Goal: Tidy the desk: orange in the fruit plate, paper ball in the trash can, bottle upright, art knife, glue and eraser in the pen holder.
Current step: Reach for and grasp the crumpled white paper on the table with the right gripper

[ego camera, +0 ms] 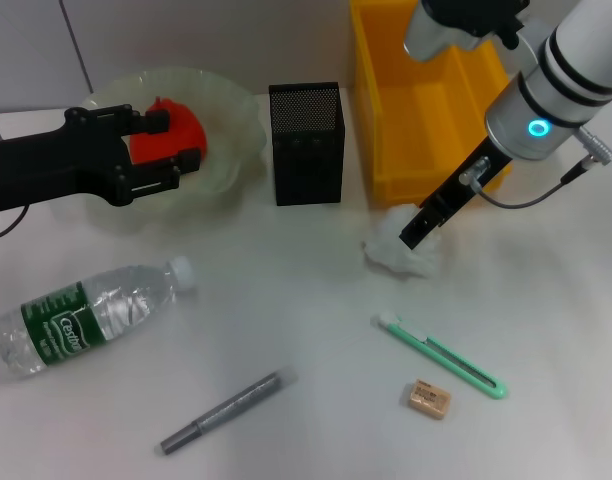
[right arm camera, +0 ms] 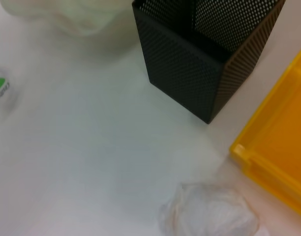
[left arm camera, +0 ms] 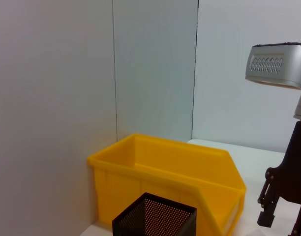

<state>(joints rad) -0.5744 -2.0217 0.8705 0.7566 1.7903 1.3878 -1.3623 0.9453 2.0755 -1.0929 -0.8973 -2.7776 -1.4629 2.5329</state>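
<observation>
Grey glue point(ego camera: 224, 411) nearest on white desk point(ego camera: 286, 300); left pincer point(ego camera: 171, 145) open above orange point(ego camera: 171, 125).

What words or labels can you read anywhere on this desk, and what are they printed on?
Bottle, lying on its side: the green label carries white script that looks like "Cestbon", though I cannot be sure of every letter; the smaller print is too small to read.
Eraser: a dark mark, too small to read.
Art knife, glue, pen holder, trash can: no text visible.
</observation>
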